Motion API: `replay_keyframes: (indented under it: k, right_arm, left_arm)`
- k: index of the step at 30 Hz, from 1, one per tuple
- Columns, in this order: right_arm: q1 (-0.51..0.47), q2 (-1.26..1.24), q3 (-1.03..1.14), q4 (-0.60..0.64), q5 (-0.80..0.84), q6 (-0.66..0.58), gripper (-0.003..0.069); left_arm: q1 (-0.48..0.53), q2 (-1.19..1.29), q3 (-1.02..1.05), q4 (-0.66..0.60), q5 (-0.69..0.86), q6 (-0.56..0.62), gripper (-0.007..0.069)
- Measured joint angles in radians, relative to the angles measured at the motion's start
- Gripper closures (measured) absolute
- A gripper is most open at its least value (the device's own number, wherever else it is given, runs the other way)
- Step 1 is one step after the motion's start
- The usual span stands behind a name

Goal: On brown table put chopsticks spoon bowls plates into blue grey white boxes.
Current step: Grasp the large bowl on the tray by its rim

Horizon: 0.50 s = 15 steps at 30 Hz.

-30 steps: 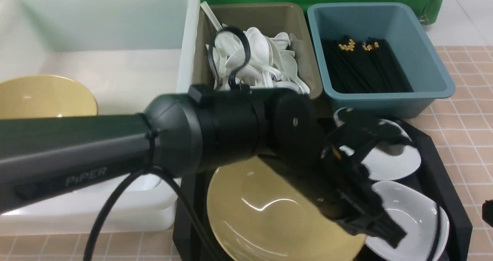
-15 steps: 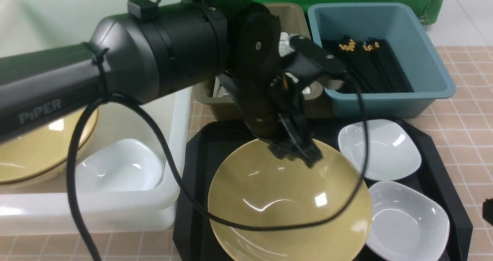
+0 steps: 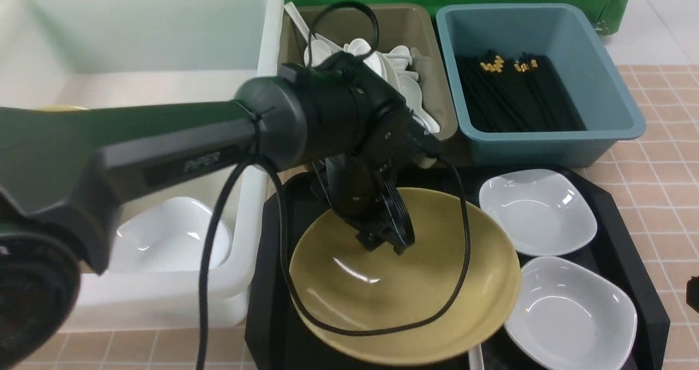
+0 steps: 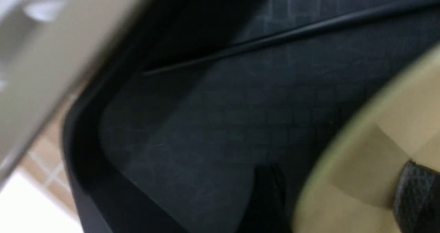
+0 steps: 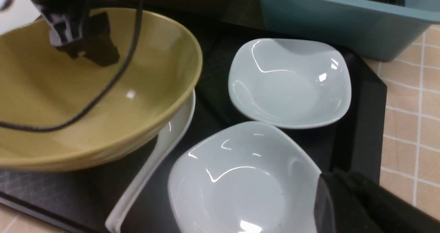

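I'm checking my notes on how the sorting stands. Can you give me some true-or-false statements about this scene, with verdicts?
1. The teal-blue box holds black chopsticks. True.
2. The olive-grey box is empty. False: it holds white spoons.
3. The far white plate and the near white plate both lie on the black tray. True.
4. The left gripper is at a white plate. False: it is at the far rim of the tan bowl.
5. A loose white spoon lies beside that bowl. True.
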<state>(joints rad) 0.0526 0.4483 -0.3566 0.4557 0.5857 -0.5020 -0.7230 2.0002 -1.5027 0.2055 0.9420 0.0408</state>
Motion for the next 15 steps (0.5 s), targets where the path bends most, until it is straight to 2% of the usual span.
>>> replay_keyframes:
  k: [3,6,10,12,15]
  right_arm:
    - [0.000,0.000,0.000,0.000,0.000,0.000,0.0610]
    - [0.000,0.000,0.000,0.000,-0.001,0.000,0.0610]
    - [0.000,0.000,0.000,0.000,-0.002,0.000,0.0610]
    - [0.000,0.000,0.000,0.000,-0.002,0.000,0.0610]
    - [0.000,0.000,0.000,0.000,-0.002,0.000,0.0609]
  left_arm:
    - [0.003,-0.007,-0.007,-0.011,0.015,0.015,0.0314]
    - [0.004,-0.046,-0.009,-0.032,0.062,0.031,0.0449]
    - [0.003,-0.088,-0.008,-0.058,0.079,0.036,0.0491]
    - [0.003,-0.162,-0.008,-0.089,0.072,0.037,0.0573]
    - [0.003,-0.241,-0.008,-0.114,0.047,0.040,0.0609]
